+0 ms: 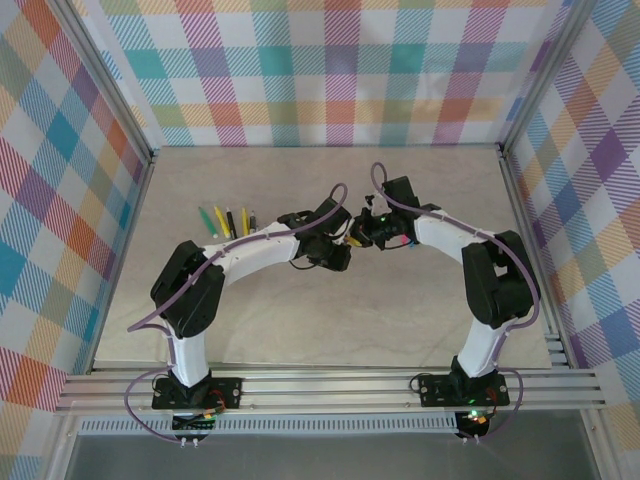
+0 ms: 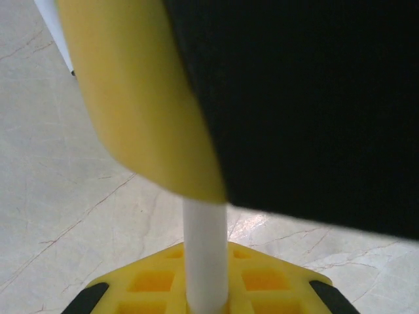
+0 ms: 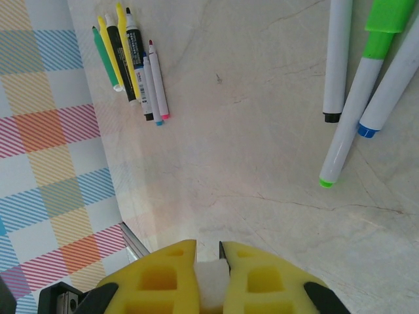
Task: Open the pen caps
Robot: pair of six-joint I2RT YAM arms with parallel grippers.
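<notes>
My two grippers meet over the middle of the table, left gripper [image 1: 340, 252] and right gripper [image 1: 366, 234] nose to nose. In the left wrist view my left gripper [image 2: 206, 288] is shut on a thin white pen [image 2: 205, 248], whose barrel runs up to the right gripper's yellow finger [image 2: 144, 98]. In the right wrist view my right gripper [image 3: 208, 252] is shut on a white end of that pen [image 3: 211, 281]; its cap is hidden. Three white pens lie to the right: one black-ended [image 3: 336, 59], one with a green cap [image 3: 386, 14], one blue-ended [image 3: 393, 85].
A row of several pens [image 1: 228, 221], green, yellow, black and white, lies on the table's left part [image 3: 134, 59]. The checked side wall [image 3: 46, 170] and its metal rail [image 3: 134, 241] stand beyond the table's edge. Bare tabletop [image 1: 330, 310] lies in front of both arms.
</notes>
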